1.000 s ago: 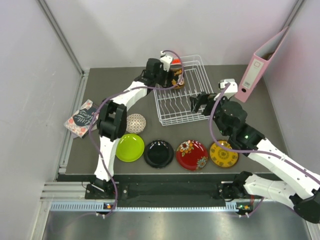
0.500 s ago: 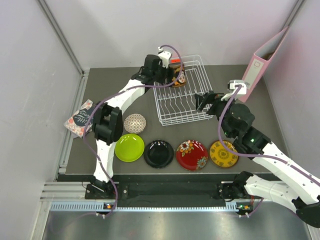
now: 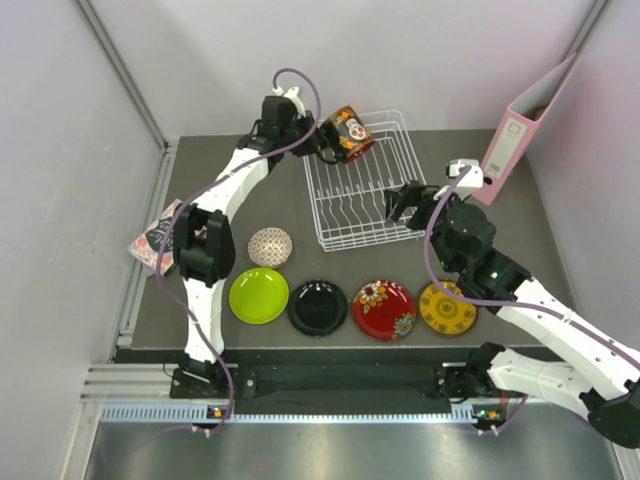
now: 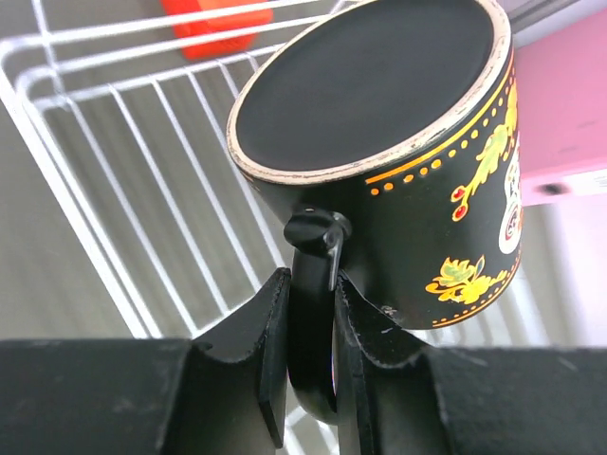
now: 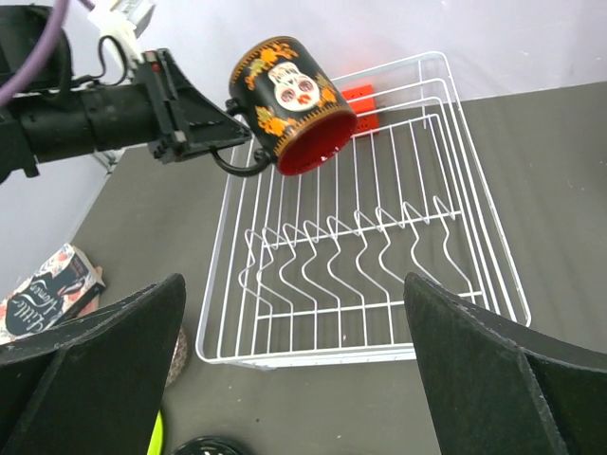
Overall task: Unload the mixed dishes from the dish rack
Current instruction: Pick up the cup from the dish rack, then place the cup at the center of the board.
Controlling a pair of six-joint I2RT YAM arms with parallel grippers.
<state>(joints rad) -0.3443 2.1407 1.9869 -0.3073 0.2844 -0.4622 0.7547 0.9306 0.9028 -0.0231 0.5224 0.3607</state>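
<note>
My left gripper (image 3: 322,141) is shut on the handle of the dark mug (image 3: 346,133) and holds it tilted in the air above the far left corner of the white wire dish rack (image 3: 366,214). The left wrist view shows the fingers (image 4: 268,327) pinching the handle, with the mug's base (image 4: 370,81) facing the camera. In the right wrist view the mug (image 5: 287,90) shows its red inside above the rack (image 5: 313,353). My right gripper (image 3: 404,204) is open and empty at the rack's near right corner. The lime green (image 3: 259,295), black (image 3: 318,307), red floral (image 3: 384,309) and yellow (image 3: 447,307) plates and the beige bowl (image 3: 271,246) lie on the table.
A pink ring binder (image 3: 520,130) stands at the far right. A book (image 3: 160,238) lies at the left edge. A small red-orange piece (image 5: 360,98) sits at the rack's far side. Grey walls close in the back and both sides.
My left gripper has lifted the mug up out of the rack's far left corner and tipped it over. My right gripper shifted slightly beside the rack's near right corner.
</note>
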